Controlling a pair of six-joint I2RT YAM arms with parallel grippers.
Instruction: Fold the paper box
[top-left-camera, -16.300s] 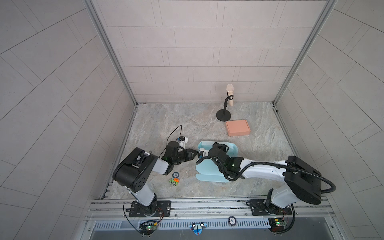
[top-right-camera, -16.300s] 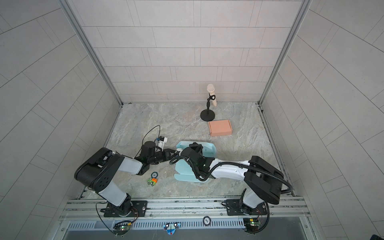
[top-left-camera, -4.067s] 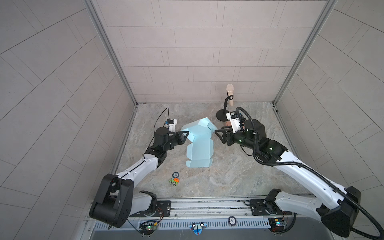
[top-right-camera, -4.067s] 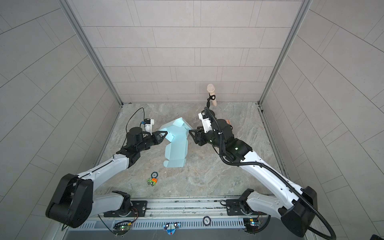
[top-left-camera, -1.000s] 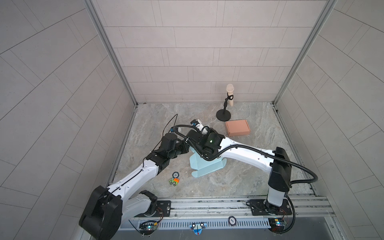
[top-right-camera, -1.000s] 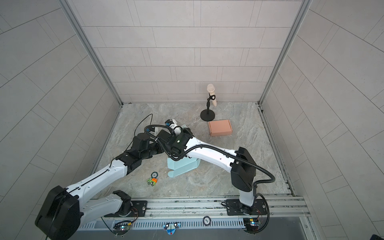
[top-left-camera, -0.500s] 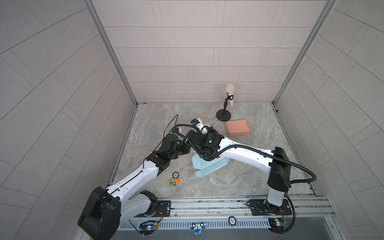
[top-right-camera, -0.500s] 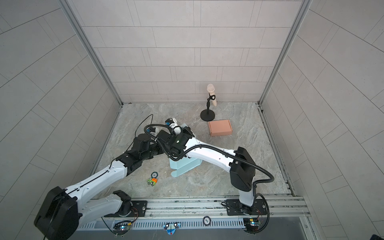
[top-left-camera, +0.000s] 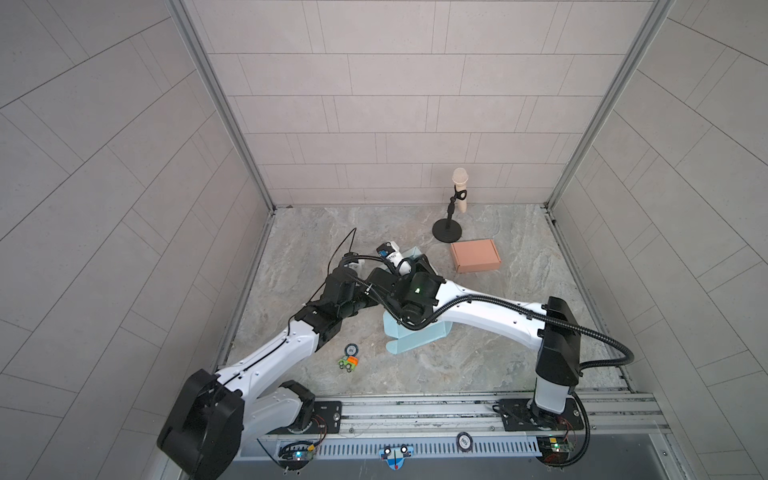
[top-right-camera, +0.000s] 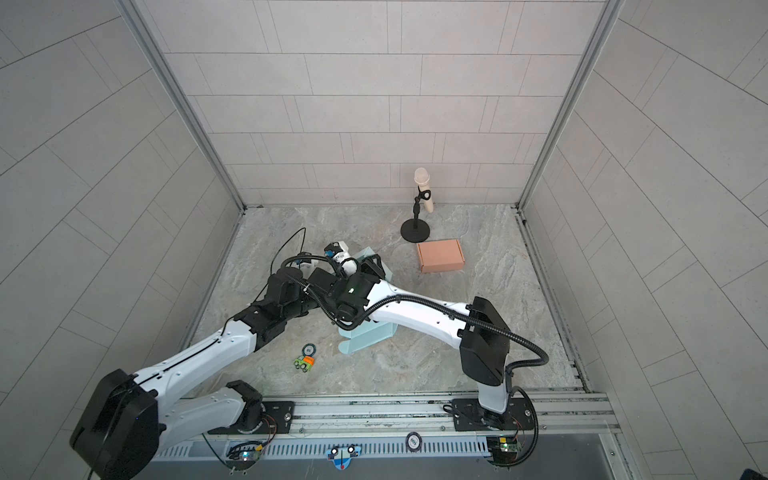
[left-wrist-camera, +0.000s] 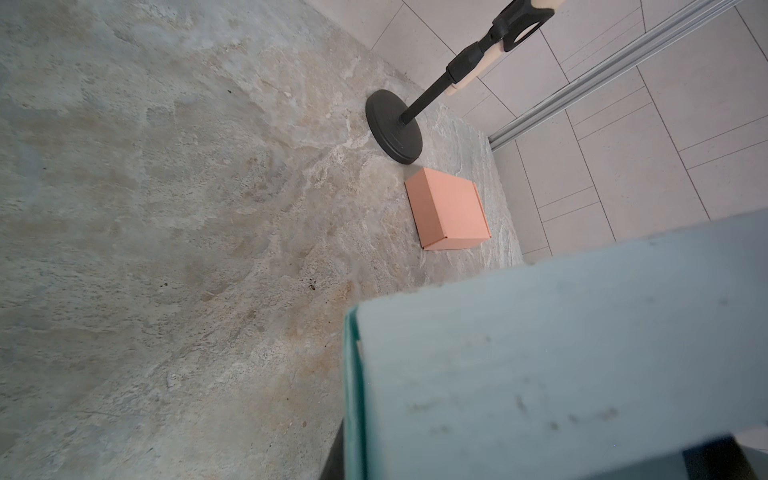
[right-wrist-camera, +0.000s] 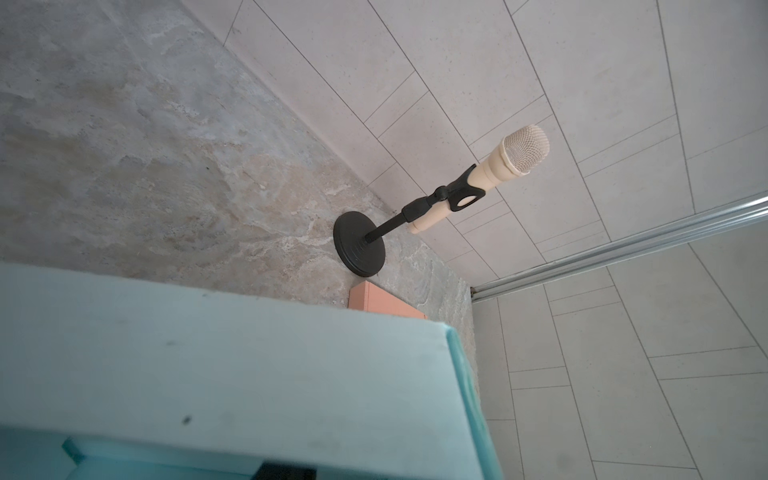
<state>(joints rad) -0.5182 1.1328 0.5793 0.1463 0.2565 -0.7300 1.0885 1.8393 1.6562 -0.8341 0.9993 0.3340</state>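
Observation:
The light blue paper box lies half folded in the middle of the floor, mostly hidden under my two crossed arms. One of its panels stands up at the far side. My left gripper reaches in from the left. In the left wrist view the blue panel runs right into its shut jaws. My right gripper sits at the raised panel. The blue card covers its jaws in the right wrist view, so their state is hidden.
A closed orange box lies to the back right, with a microphone on a black stand just behind it. A small toy car and a round token lie near the front left. The metal rail runs along the front.
Over the last second the box's lower part has slid slightly to the right and the right wrist has shifted a little. Four seconds ago the arms were at either side of the box, apart from each other.

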